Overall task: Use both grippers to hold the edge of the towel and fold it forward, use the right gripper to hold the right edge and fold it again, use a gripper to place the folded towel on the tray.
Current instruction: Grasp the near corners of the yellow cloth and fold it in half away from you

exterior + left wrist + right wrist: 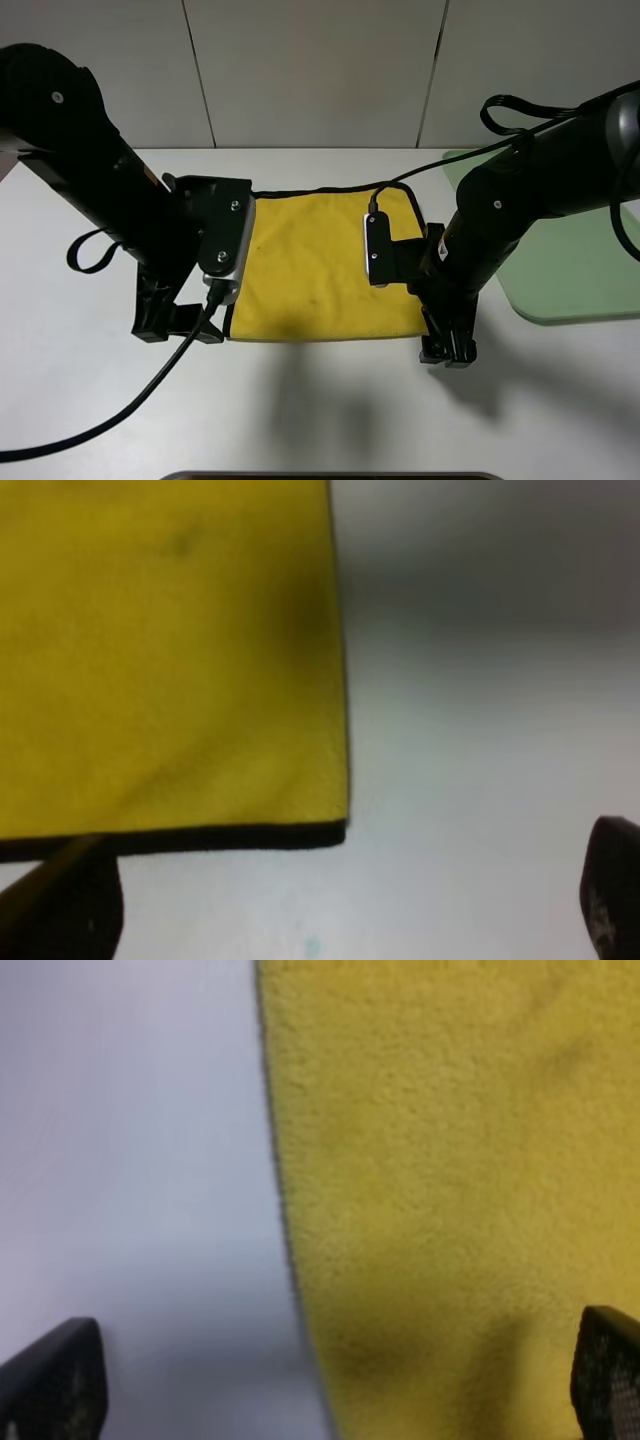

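A yellow towel (320, 270) with a dark hem lies flat on the white table. My left gripper (182, 326) is raised above its near left corner. In the left wrist view the towel (170, 660) shows with its corner between the open fingers (60, 910), and nothing is held. My right gripper (447, 348) is low at the near right corner. In the right wrist view the towel (450, 1160) and its side edge lie between the open fingers (50, 1385). A pale green tray (570, 260) sits at the right.
The white table (320, 400) runs to a grey wall behind. A black cable (110, 425) trails from the left arm over the table's front left. A dark edge (330, 476) shows at the bottom of the exterior view.
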Available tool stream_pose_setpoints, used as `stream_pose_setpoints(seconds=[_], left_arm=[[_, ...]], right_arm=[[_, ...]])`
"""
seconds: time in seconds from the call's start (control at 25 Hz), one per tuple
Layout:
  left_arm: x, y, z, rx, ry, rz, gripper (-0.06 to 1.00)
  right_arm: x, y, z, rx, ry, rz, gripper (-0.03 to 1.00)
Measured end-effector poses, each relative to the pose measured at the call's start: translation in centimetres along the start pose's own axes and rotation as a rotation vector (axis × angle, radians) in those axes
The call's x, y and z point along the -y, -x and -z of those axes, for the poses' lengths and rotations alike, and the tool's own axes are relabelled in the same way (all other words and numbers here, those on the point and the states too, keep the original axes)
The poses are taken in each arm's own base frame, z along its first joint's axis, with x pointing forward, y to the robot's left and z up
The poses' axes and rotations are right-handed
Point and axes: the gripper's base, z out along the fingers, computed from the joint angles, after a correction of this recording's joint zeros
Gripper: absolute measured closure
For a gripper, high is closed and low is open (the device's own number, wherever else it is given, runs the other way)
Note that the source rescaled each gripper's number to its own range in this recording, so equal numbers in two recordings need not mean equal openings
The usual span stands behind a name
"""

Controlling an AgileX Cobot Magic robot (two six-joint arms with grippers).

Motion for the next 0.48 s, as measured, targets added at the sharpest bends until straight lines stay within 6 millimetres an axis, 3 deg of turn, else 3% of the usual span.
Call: stream_pose_setpoints(seconds=[0.24, 0.48], left_arm=[[-0.2, -0.4, -2.0, -0.026, -0.031, -0.009, 0.05], [-0.2, -0.8, -3.8, -0.052, -0.072, 0.003, 0.06]], right_arm=[[0.1, 0.1, -0.2, 0.012, -0.005, 0.075, -0.03], [-0.4, -0.1, -1.9, -0.022, 0.053, 0.113, -0.03]])
